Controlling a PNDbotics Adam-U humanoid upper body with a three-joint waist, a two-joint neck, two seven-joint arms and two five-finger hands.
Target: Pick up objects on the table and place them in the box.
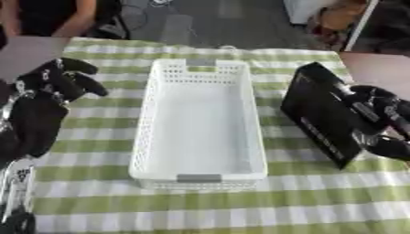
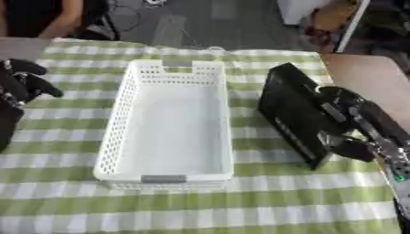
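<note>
A white perforated basket point(image 1: 198, 132) sits lengthwise in the middle of the table point(image 1: 304, 205), on its green-and-white checked cloth, with nothing inside it. Near the table's right edge the right hand point(image 2: 346, 119) has its fingers and thumb curled round a flat black box point(image 2: 291, 114) — held tilted on edge, just beside the basket's right wall but not touching. Pale lettering runs along the box's lower side, too blurred to read. The left hand point(image 1: 56, 82) hovers by the left edge, fingers relaxed and apart, holding nothing

Black packet point(image 2: 292, 116) right of basket point(image 1: 198, 176)
</note>
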